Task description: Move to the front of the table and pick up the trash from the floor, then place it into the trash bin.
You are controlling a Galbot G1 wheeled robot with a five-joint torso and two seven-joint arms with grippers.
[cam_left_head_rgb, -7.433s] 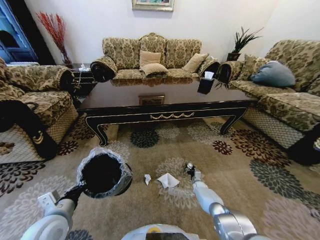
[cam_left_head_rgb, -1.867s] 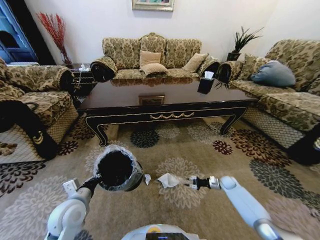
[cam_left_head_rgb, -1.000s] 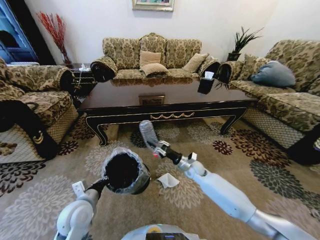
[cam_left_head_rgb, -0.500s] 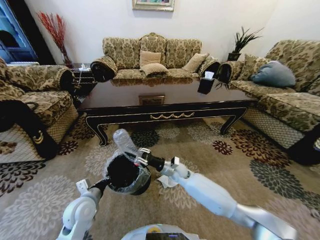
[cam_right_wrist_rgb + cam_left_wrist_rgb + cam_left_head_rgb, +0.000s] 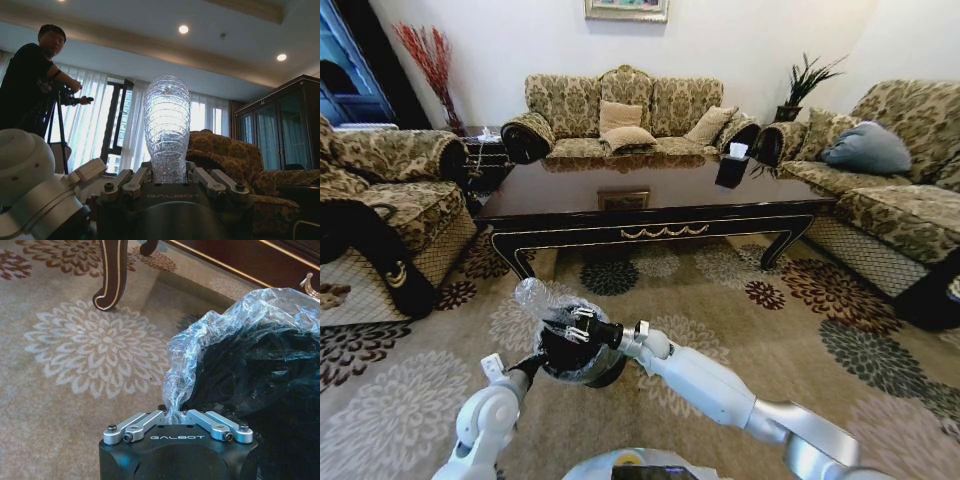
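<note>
My left gripper [image 5: 532, 364] [image 5: 172, 416] is shut on the bag rim of the trash bin [image 5: 608, 370] [image 5: 260, 365] and holds this black bin, lined with a clear bag, off the carpet. Over the bin's mouth, my right gripper [image 5: 578, 329] [image 5: 169, 176] is opening around the neck end of a clear ribbed bottle [image 5: 534, 295] [image 5: 167, 125]. The bottle's base sticks out up and to the left, past the bin's rim. Behind them stands the dark table [image 5: 650, 231] with a gold ornament on its apron. My right arm hides the carpet where other trash could lie.
Patterned sofas enclose the table on the left [image 5: 390, 190], at the back [image 5: 620, 110] and on the right [image 5: 900, 190]. A black tissue box [image 5: 731, 168] stands on the table. One curved table leg [image 5: 111, 275] stands near the bin. Floral carpet [image 5: 790, 320] lies open to the right.
My right arm lifted the bottle off the carpet and swung it left, from beside the bin to over its mouth. The held bin has shifted slightly right.
</note>
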